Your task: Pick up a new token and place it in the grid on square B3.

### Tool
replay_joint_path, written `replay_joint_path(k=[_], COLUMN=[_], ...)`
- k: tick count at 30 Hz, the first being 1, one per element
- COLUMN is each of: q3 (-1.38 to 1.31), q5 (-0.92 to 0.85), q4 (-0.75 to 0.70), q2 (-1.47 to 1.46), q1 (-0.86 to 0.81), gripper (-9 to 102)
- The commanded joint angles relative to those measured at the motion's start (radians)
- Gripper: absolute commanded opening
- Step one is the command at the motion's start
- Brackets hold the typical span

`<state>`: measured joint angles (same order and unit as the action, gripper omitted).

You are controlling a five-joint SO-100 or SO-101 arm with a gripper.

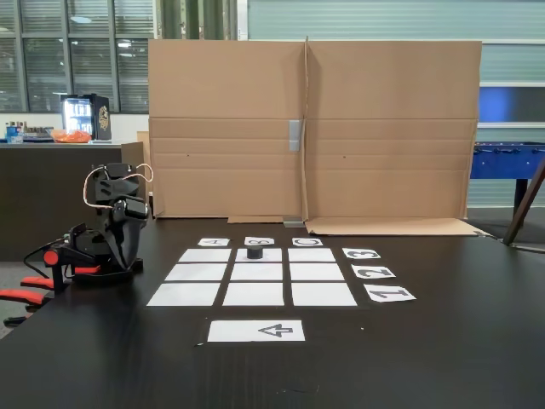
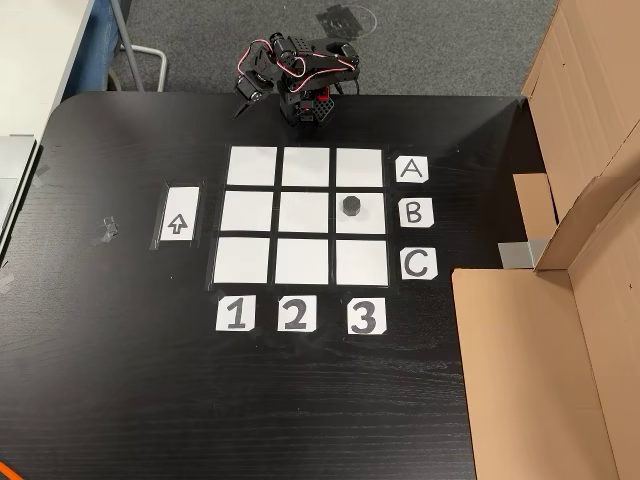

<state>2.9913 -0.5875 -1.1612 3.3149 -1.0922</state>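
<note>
A small black token sits on square B3, the white rectangle of the grid in line with the "B" card and the "3" card. The other grid squares hold nothing. The black arm is folded down at the table edge beside row A, well away from the token. Its gripper holds nothing, and its jaws are shut.
A white sheet with an arrow outline lies on the side of the grid by column 1. Brown cardboard panels stand and lie beyond column 3. A scrap of grey tape is stuck on the black table.
</note>
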Motion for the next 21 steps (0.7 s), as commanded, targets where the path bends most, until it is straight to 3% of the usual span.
replay_joint_path(k=[1,21], q3=[-0.002,-0.002], q5=[0.000,0.021], q4=[0.018,0.023], q2=[0.009,0.011], q1=[-0.015,-0.040], gripper=[-1,-1])
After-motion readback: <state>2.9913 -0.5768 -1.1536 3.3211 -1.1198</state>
